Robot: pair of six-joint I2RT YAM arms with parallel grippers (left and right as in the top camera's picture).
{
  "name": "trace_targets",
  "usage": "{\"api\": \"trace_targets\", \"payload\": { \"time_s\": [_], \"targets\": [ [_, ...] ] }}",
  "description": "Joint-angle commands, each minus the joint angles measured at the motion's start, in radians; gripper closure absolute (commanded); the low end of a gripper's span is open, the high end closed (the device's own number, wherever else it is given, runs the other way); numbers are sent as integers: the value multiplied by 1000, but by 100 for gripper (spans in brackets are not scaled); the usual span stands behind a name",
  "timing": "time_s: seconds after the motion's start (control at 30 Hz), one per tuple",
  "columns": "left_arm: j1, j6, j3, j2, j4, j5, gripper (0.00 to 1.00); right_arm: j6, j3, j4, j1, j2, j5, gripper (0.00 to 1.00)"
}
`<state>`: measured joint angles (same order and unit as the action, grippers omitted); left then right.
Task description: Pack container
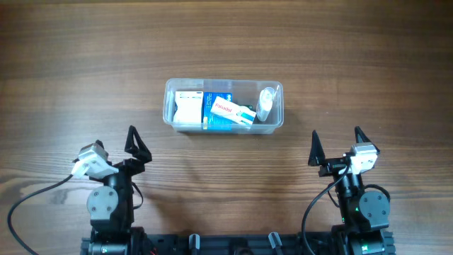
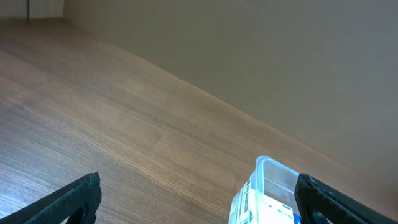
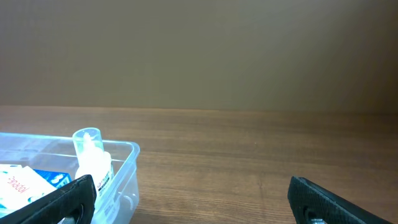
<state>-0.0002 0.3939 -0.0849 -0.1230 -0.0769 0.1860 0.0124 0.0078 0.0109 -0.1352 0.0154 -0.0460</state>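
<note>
Nearest on the bench (image 1: 226,188), the left fingers (image 1: 139,146) and right fingers (image 1: 314,149) are held spread and empty, while farther back at centre the container (image 1: 244,88) is seen already filled with boxes (image 1: 226,111) and a bottle (image 1: 266,101), so packing is judged finished and only withdrawal seems required.

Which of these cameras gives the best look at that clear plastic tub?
Overhead view: the container appears whole, rim and contents together. The left wrist view catches only one corner at the frame's bottom edge; the right wrist view shows just one end, with the bottle inside.
</note>
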Motion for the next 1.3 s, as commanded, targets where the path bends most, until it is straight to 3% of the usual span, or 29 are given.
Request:
{"api": "trace_targets", "payload": {
  "time_s": [0.0,0.27,0.53,0.67,1.27],
  "targets": [
    [-3,-23,53,71,6,-10,0,-12,-2,3,6,-11,-10,0],
    [-3,-27,74,121,11,-19,0,-12,-2,3,6,-11,-10,0],
    [-3,-263,74,121,6,-166,0,-12,-2,3,6,-11,-10,0],
    [-3,-309,75,121,-2,-190,0,-12,-2,3,6,-11,-10,0],
    [-3,-308,75,121,-2,-190,0,-12,-2,3,6,-11,-10,0]
  ]
}}
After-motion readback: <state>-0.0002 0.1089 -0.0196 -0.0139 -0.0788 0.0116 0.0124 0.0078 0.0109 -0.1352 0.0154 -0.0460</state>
